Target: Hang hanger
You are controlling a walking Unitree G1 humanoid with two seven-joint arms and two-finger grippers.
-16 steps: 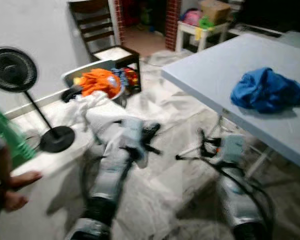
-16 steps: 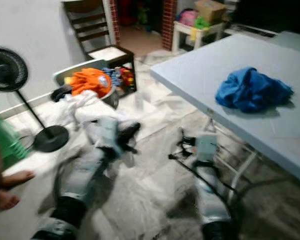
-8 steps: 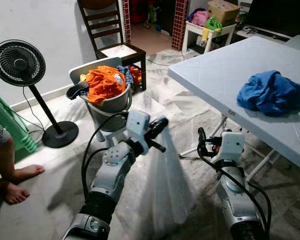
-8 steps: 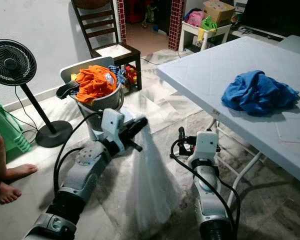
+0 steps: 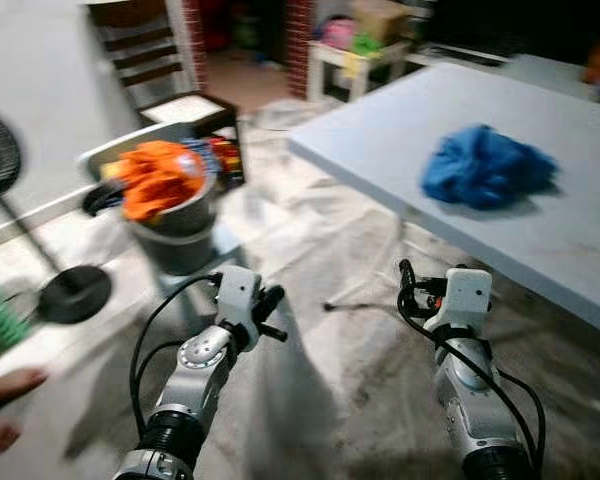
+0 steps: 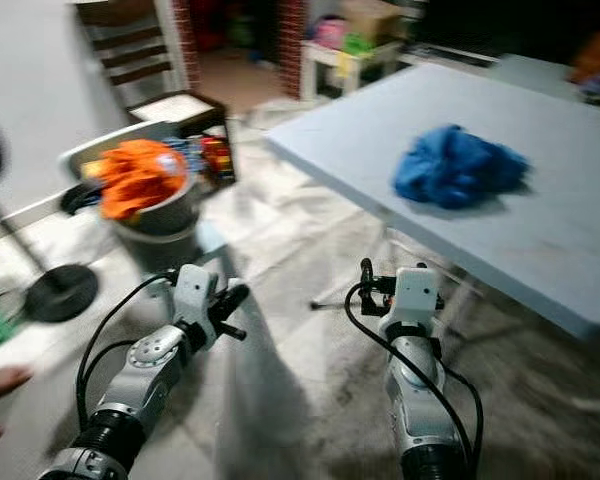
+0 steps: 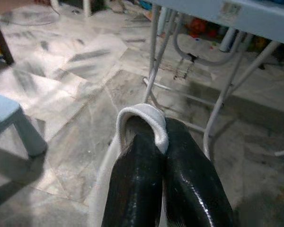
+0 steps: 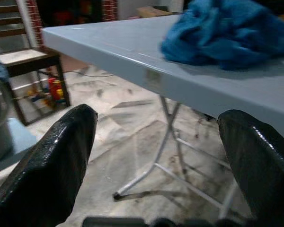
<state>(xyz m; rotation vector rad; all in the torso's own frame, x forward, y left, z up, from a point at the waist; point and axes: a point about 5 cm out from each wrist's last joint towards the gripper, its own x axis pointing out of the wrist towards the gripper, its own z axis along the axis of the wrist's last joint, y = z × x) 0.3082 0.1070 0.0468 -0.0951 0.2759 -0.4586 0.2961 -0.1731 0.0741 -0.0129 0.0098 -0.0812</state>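
Note:
My left gripper [image 5: 271,306] is shut on a white garment [image 5: 302,400] that hangs from it down toward the marble floor. In the left wrist view a rolled white hem [image 7: 143,117] loops over the closed fingertips [image 7: 136,156]. My right gripper [image 5: 411,291] is held open over the floor beside the table legs, nothing between its fingers [image 8: 61,146]. A crumpled blue cloth [image 5: 485,165] lies on the grey folding table [image 5: 380,130], ahead of and above the right gripper.
A grey laundry basket [image 5: 176,222] heaped with orange clothes stands ahead on the left, a dark wooden chair [image 5: 170,70] behind it. A floor fan's base [image 5: 72,292] and a person's foot [image 5: 8,390] are at far left. The table's metal legs [image 7: 154,61] stand close.
The camera has swung, so the scene sits further left and is blurred. My left gripper sits lower and nearer to me, still holding the white garment. The right gripper has moved too.

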